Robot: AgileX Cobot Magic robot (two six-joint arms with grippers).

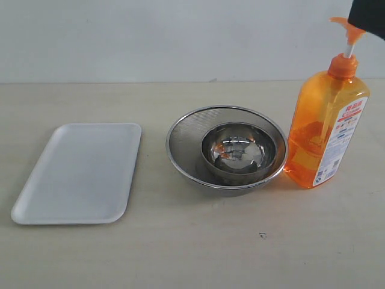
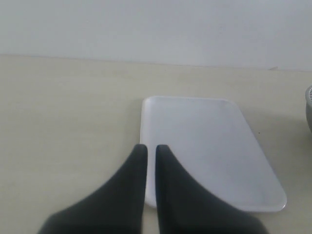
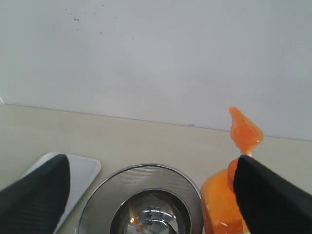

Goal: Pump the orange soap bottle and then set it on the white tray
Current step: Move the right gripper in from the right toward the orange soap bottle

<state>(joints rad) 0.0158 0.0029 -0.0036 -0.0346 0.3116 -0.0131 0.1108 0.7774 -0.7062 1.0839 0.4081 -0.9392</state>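
Standing upright, the orange soap bottle [image 1: 314,120] glows translucent.

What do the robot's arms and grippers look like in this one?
The left gripper has matte black jaws, broad at the base and curving to narrow tips. The right gripper has the same plain black tapered jaws. No cables or markings show on either.
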